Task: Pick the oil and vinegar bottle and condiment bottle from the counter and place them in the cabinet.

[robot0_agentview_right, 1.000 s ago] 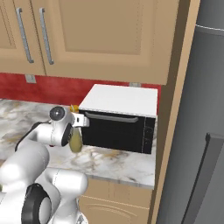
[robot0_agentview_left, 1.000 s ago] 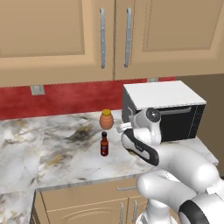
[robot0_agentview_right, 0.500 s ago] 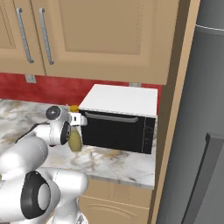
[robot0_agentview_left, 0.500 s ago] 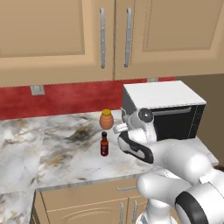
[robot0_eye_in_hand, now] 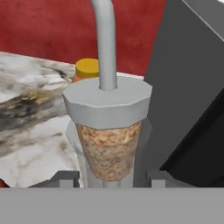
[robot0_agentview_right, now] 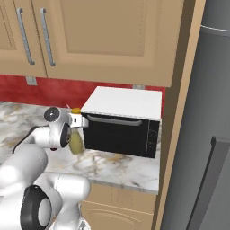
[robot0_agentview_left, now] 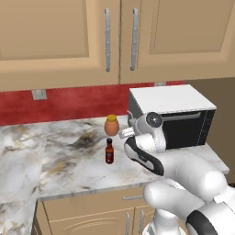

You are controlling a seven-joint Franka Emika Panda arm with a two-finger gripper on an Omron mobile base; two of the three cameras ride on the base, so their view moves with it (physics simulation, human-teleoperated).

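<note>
Gripper point(robot0_eye_in_hand: 109, 181) closed on the oil and vinegar bottle point(robot0_agentview_right: 76, 143) at its cork neck, seemingly still on the worktop point(robot0_agentview_left: 59, 160), orange jar point(robot0_eye_in_hand: 86, 70) just beyond, condiment bottle point(robot0_agentview_left: 109, 152) off to its side

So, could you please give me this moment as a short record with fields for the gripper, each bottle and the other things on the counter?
gripper: shut on the oil and vinegar bottle, at its neck
oil and vinegar bottle: olive-green, upright, in front of the microwave's left end
condiment bottle: upright on the counter, left of the arm, untouched
orange jar: yellow lid, behind the condiment bottle, near the red wall
microwave: white top, black front, door shut
</note>
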